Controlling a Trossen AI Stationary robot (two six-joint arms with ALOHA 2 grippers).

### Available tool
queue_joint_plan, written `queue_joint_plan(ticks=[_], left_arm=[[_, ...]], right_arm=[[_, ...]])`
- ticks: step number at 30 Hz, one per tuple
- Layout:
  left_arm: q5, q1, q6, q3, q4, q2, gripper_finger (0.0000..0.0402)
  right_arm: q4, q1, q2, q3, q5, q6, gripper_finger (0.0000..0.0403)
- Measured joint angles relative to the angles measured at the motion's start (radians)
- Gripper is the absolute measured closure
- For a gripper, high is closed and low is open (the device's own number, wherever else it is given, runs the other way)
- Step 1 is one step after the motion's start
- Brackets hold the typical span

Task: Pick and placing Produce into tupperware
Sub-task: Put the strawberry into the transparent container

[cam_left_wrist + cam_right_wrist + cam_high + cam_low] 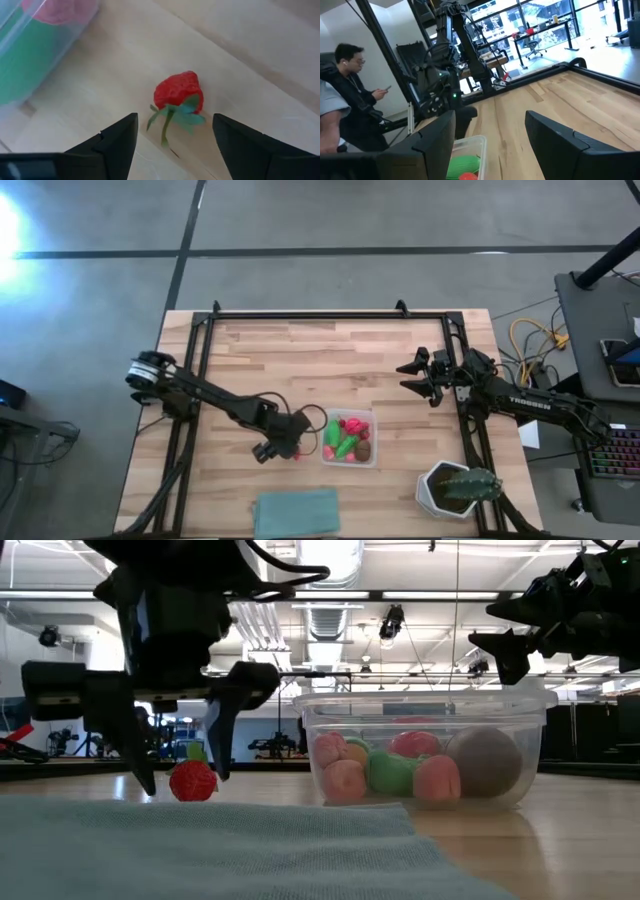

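Note:
A small red toy strawberry point(178, 93) with a green leafy stem lies on its side on the wooden table, just left of the tupperware point(350, 438). My left gripper point(174, 131) hangs open above it, one finger on each side, apart from it; the low view shows the strawberry point(192, 780) between the lowered fingers. The clear tupperware point(425, 755) holds several produce pieces: pink, green, red and a brown round one. My right gripper point(420, 377) waits open above the table's right side, well off the box.
A folded teal cloth point(296, 512) lies at the near edge, below the left gripper. A white hexagonal pot with a green plant point(458, 490) stands at the near right corner. A black frame point(330, 313) runs round the table. A person point(347, 105) sits beyond the table.

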Motion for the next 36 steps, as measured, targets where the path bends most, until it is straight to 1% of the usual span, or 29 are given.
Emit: queue_joint_plan(ticks=[4,11,15,20,23,26,30,32,36], left_arm=[[0.000,0.000,-0.001,0.018,0.003,0.021,0.0176],[0.009,0.001,-0.002,0.037,-0.001,0.062,0.0240],[0.021,0.001,-0.003,0.046,-0.003,0.079,0.0268],[-0.001,0.002,-0.002,0.067,-0.004,0.055,0.0293],[-0.006,0.009,-0.009,0.092,0.003,0.011,0.0308],[-0.004,0.010,-0.005,0.097,0.001,0.000,0.0318],[0.000,0.011,-0.010,0.081,-0.002,0.014,0.0321],[0.005,0.011,-0.058,0.072,-0.009,0.024,0.0321],[0.002,0.012,-0.207,0.072,0.005,0.031,0.0320]], right_arm=[[0.000,0.000,-0.001,0.000,0.000,0.000,0.0170],[0.000,0.000,-0.001,0.000,0.000,0.000,0.0170],[0.000,0.000,-0.001,0.000,0.000,0.000,0.0170],[0.000,0.000,-0.001,0.000,0.000,0.000,0.0170],[0.000,0.000,-0.001,0.000,0.000,0.000,0.0170],[0.000,0.000,-0.001,0.000,0.000,0.000,0.0170],[0.000,0.000,-0.001,0.000,0.000,0.000,0.0170],[0.000,0.000,-0.001,0.000,0.000,0.000,0.0170],[0.000,0.000,-0.001,0.000,0.000,0.000,0.0170]])
